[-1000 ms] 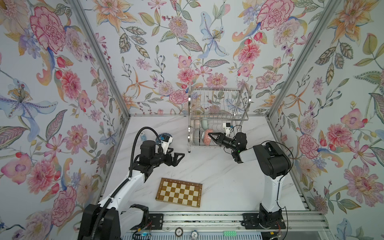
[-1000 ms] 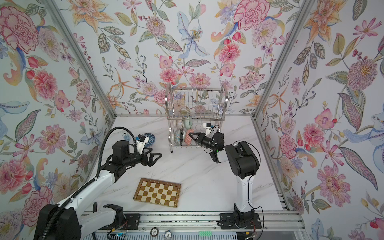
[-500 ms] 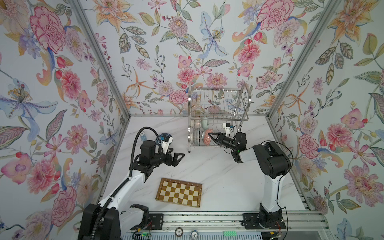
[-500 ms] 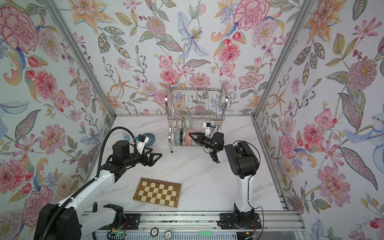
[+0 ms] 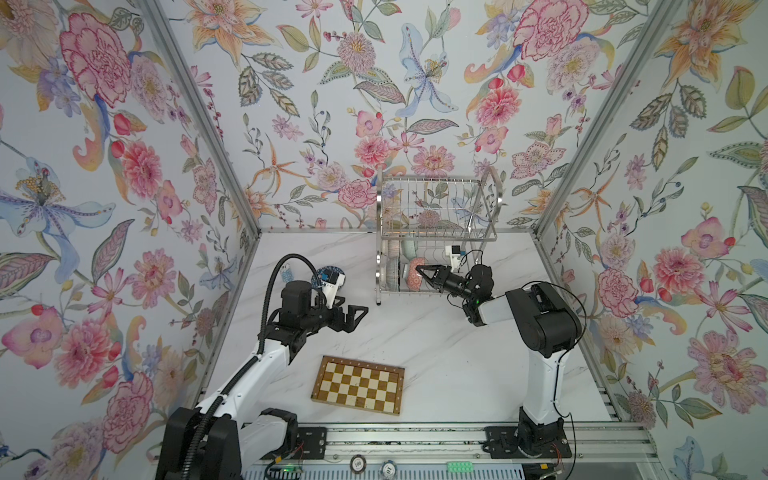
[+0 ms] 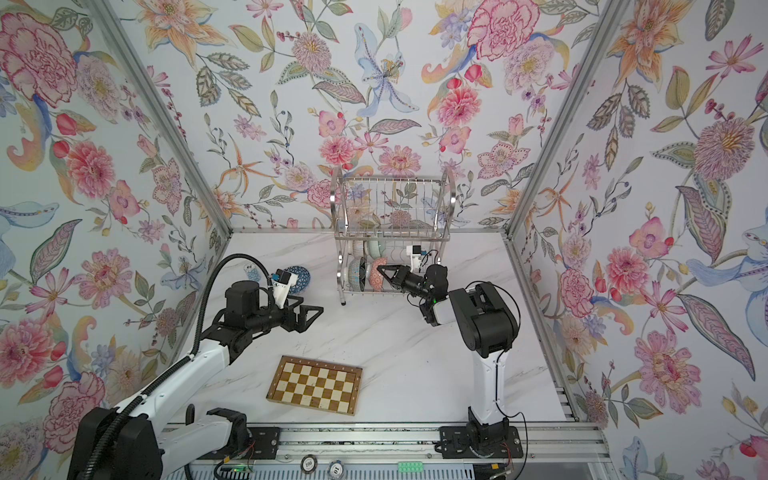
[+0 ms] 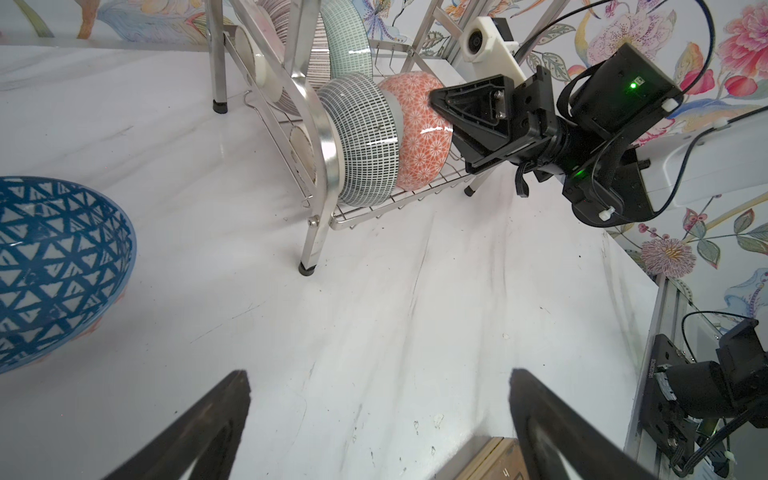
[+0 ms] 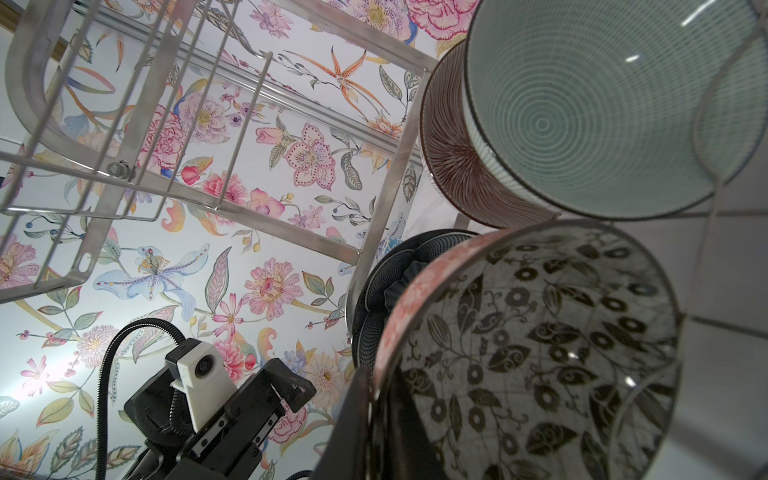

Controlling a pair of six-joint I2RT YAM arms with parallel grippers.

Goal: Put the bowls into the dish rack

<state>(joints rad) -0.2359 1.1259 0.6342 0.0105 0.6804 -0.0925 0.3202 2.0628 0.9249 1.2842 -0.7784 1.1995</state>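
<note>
Steel wire dish rack (image 5: 437,195) stands at the back of the white table (image 5: 436,345). Your right gripper (image 5: 419,272) reaches into its lower tier, jaws narrow on the rim of the floral bowl (image 8: 540,353), which stands on edge just beside the dark navy bowl (image 7: 361,141). The pale green bowl (image 8: 582,108) and radial-lined bowl (image 8: 453,166) stand farther back. Your left gripper (image 5: 356,319) hangs wide open above the table, near the blue lattice bowl (image 7: 54,266) outside the rack
</note>
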